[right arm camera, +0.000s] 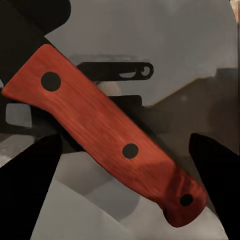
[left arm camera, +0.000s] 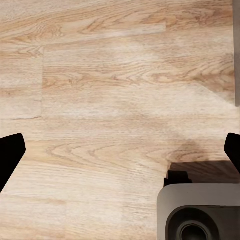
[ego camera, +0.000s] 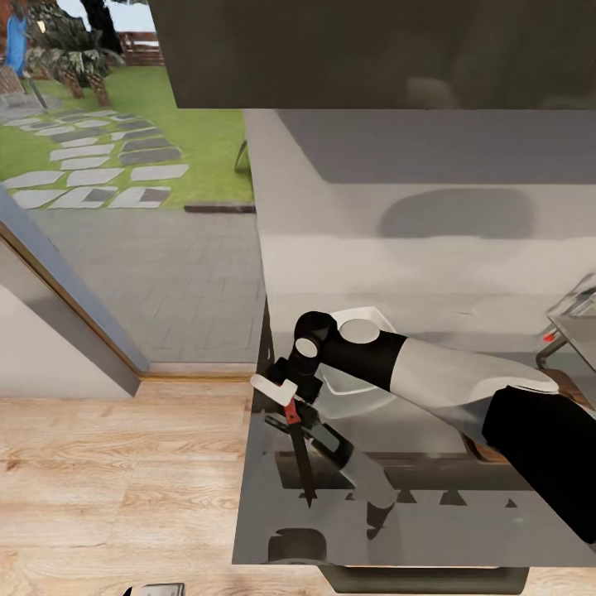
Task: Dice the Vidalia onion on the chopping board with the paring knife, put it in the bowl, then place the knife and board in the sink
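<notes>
Right hand clenched on paring knife, red handle w/ 3 rivets, above glossy grey bench, beside white bowl. Left hand spread open over wood floor. Best kept blade-down, carried slowly toward sink, probably.

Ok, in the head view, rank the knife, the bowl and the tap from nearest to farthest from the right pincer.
1. Knife: held in the right pincer, blade hanging down over the counter's near-left part.
2. Bowl: just to the right, partly under the wrist.
3. Tap: far off at the right edge.
</notes>
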